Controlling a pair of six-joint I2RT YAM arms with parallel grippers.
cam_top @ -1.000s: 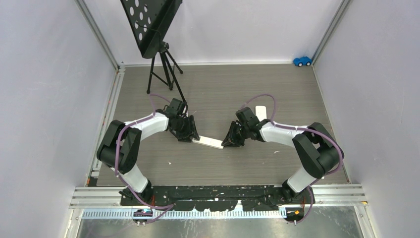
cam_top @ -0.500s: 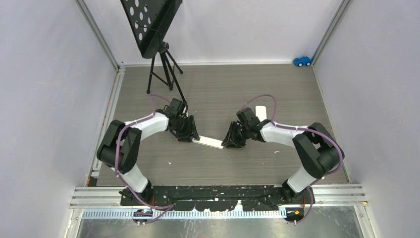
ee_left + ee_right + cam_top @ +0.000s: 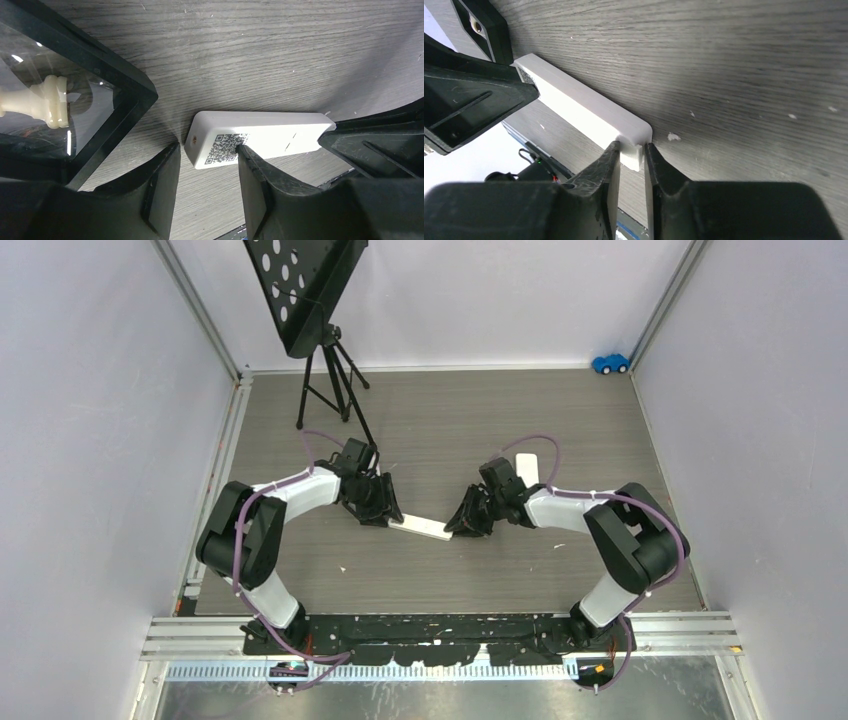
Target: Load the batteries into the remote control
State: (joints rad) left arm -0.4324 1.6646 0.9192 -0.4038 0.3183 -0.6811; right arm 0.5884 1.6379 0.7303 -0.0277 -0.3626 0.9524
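From above, lilac walls enclose a grey wood-grain counter (image 3: pixel 600 420) with a music stand (image 3: pixel 305 290) and a blue toy car (image 3: pixel 610 363) at the back, and the white remote (image 3: pixel 420 527) lies mid-counter between both arms. The left wrist view shows the left pincer (image 3: pixel 207 149) part open around one end of the remote, whose label bears a QR code (image 3: pixel 225 147). In the right wrist view the right pincer (image 3: pixel 632 147) sits narrowly astride a tab on the other end; I cannot tell whether it grips.
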